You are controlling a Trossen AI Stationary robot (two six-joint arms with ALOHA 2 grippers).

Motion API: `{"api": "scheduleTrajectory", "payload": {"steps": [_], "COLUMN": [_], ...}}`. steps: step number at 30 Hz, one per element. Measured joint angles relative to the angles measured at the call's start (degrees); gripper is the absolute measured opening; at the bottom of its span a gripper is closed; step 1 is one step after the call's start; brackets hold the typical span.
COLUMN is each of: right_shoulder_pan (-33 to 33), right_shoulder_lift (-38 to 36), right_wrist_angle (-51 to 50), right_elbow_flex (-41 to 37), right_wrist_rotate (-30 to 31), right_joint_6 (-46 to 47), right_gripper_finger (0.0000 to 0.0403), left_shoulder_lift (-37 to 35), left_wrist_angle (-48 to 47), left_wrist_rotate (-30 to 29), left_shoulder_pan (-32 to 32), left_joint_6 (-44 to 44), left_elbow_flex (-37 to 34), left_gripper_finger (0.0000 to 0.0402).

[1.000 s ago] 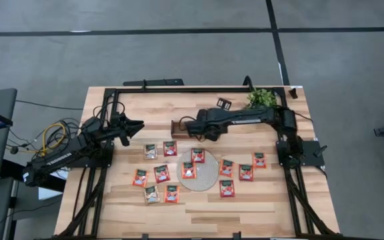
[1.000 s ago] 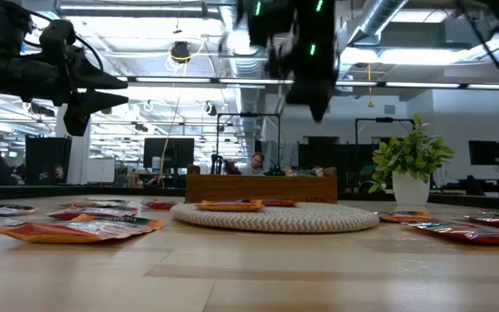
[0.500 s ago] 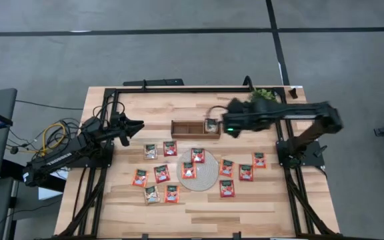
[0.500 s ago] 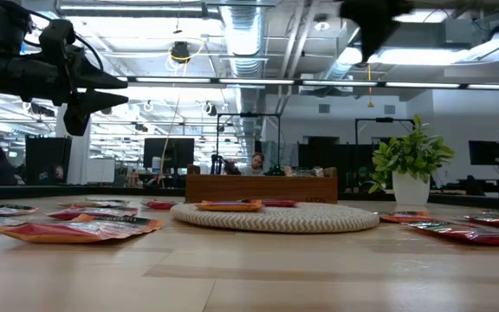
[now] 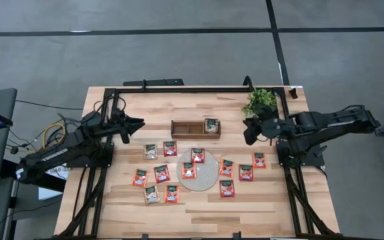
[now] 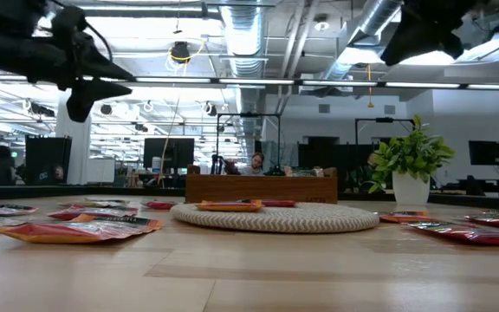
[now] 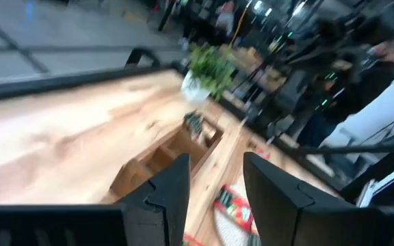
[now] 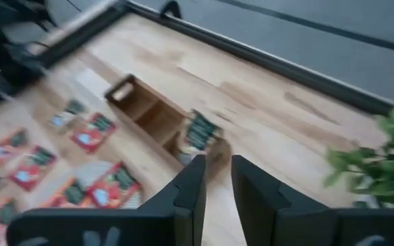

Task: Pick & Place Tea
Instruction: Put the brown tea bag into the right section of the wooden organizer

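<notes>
The right gripper (image 5: 249, 132) has pulled back from the wooden tray (image 5: 196, 129). A second ago it hung over the tray's middle; half a second ago it was at the tray's right end; now it sits right of centre in the high view, below the potted plant (image 5: 261, 99) and clear of the tray. Its fingers (image 8: 190, 184) stand slightly apart with nothing between them. One tea sachet (image 5: 211, 125) lies in the tray's right compartment, where none showed while the arm covered it.

The left gripper (image 5: 137, 123) hovers at the upper left of the table (image 5: 259, 207), left of the tray, fingers (image 7: 172, 188) apart and empty. It sits almost where it was, though its arm has shifted a little.

The other tea sachets have not moved. Two lie on the round woven mat (image 5: 205, 179): one (image 5: 198, 155) near its top, one (image 5: 188, 170) at its left. Six (image 5: 161, 173) lie left of the mat, four (image 5: 245, 173) to its right, all flat on the wood.

In the low view a person (image 6: 256, 162) shows far behind the tray.
</notes>
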Motion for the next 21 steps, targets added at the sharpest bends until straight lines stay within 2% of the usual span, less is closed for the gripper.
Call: {"api": "scheduleTrajectory", "payload": {"steps": [7, 16, 21], "right_shoulder_pan": [2.56, 5.33, 5.44], "right_shoulder_lift": [-5.63, -9.06, -10.84], "right_wrist_angle": [8.75, 19.97, 22.87], "right_elbow_flex": [-8.47, -16.14, -18.59], "right_wrist_rotate": [0.05, 0.29, 0.10], "right_joint_6": [-0.62, -2.60, -3.16], "right_gripper_finger": [0.0064, 0.0064, 0.0064], "left_shoulder_lift": [18.30, 41.74, 50.98], "left_wrist_angle": [-5.95, -25.90, -33.48], "left_wrist_rotate": [-1.18, -8.72, -10.49], "left_shoulder_pan": [-3.60, -9.64, -11.19], "left_joint_6": [7.34, 19.53, 20.83], "left_elbow_flex": [9.89, 26.11, 30.25], "left_gripper_finger": [0.0128, 0.0128, 0.0128]}}
